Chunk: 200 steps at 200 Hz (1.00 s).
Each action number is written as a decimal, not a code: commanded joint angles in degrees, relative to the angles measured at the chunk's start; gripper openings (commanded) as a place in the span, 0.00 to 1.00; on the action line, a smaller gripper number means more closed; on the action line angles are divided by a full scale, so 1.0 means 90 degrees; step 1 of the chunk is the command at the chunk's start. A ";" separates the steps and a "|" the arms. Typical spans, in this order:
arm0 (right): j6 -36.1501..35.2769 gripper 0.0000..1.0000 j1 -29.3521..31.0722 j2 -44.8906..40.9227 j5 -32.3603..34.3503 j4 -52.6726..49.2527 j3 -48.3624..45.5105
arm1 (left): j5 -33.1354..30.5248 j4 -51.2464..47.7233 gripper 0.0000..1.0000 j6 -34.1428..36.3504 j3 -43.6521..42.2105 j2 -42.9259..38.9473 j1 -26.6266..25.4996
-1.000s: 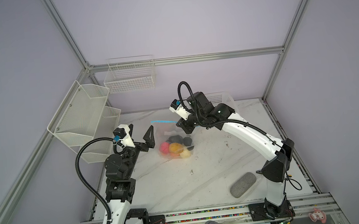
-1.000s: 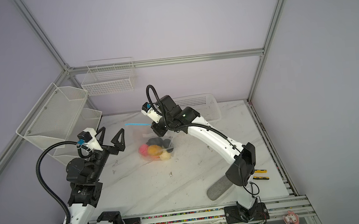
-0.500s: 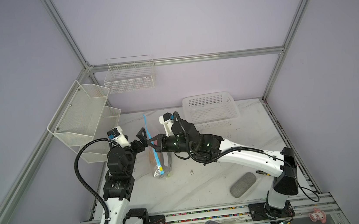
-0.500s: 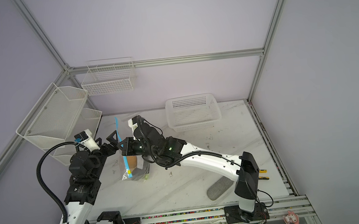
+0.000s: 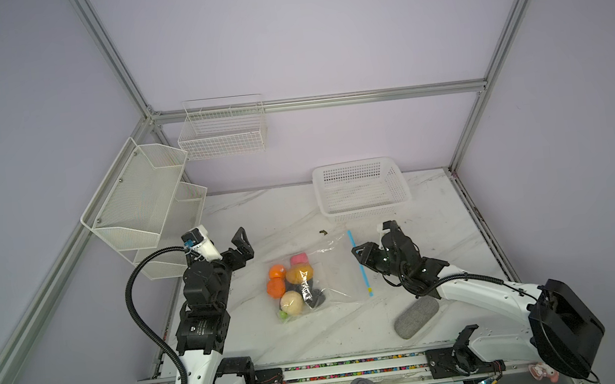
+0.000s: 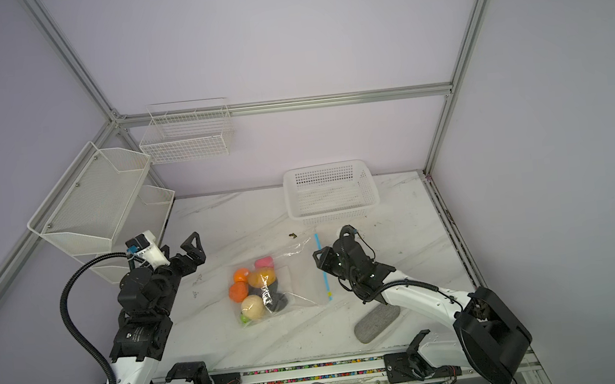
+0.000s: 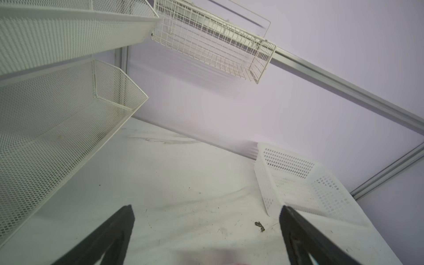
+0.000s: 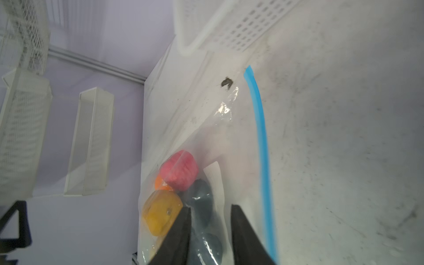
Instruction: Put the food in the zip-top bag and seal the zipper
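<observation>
Clear plastic zip-top bag (image 5: 336,273) has a light blue zipper strip (image 8: 263,146); the small toy food pieces (image 5: 293,286) are orange, pink, cream, black.

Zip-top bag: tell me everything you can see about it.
The zip-top bag is clear, crinkled plastic lying flat on the marble table. Its light blue zipper runs along the edge nearest the right gripper, with a small yellow tab at the end toward the robot. The food is bunched inside at the opposite end. The gripper's open fingers sit well above it, not touching it.
</observation>
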 commanded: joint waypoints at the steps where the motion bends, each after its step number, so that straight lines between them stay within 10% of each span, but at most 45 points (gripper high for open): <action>1: -0.2289 0.73 -0.0441 -0.0629 -0.0046 0.0508 0.0044 | -0.0423 0.0403 1.00 0.0192 -0.1209 0.0109 0.0024; 20: -0.4629 0.95 -0.0482 -0.1163 0.1586 0.0728 -0.0061 | -0.1282 0.1397 1.00 0.0811 -0.1826 0.0754 0.0066; 44: -0.6464 0.97 -0.0951 -0.0698 0.2737 0.3606 -0.1313 | -0.1153 0.2842 1.00 0.1763 -0.1783 0.2514 0.0273; 127: -0.6300 0.97 -0.3041 0.3604 0.1921 0.9154 -0.1606 | -0.0488 0.6065 1.00 0.2382 -0.1282 0.5774 0.0297; 200: -0.6116 0.97 -0.3210 0.3549 0.1694 0.7396 -0.0811 | -0.0537 0.6782 1.00 0.2395 -0.1420 0.6047 0.0390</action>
